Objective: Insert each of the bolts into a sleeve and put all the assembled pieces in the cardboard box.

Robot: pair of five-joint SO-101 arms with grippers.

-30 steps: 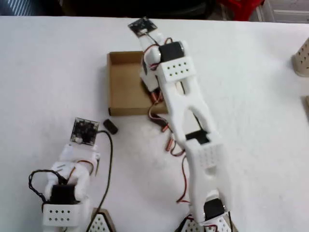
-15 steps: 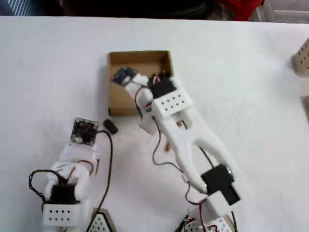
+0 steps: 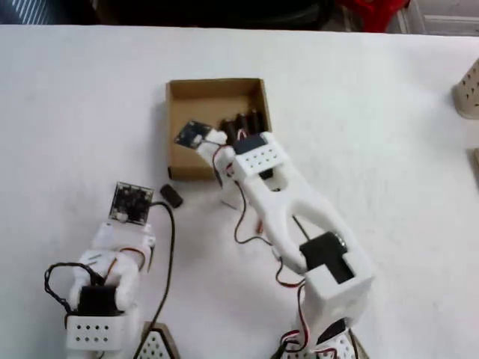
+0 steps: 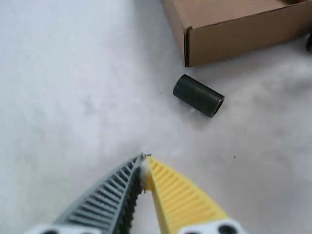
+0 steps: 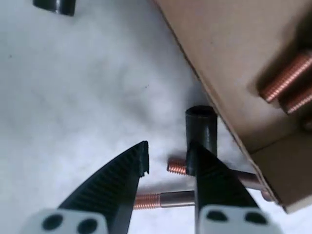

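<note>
The cardboard box (image 3: 196,134) sits mid-table with several dark assembled pieces (image 3: 241,123) in its right part; their copper threads (image 5: 285,78) show in the right wrist view. My right gripper (image 5: 168,153) is open low over the table just outside the box wall (image 5: 229,63). Beside one finger stands a black sleeve (image 5: 201,127), and two copper bolts (image 5: 161,199) lie under the fingers. My left gripper (image 4: 144,165) is shut on nothing, short of another black sleeve (image 4: 198,95) that lies near the box corner (image 4: 229,34).
The right arm (image 3: 262,161) leans over the box's near edge. The left arm (image 3: 105,277) rests at the lower left, with the loose sleeve (image 3: 171,195) just ahead of it. A pale object (image 3: 468,90) stands at the table's right edge.
The right arm has drawn back from over the box's far side to its near edge and come down low over the table. The pieces in the box are uncovered. The left arm has not moved.
</note>
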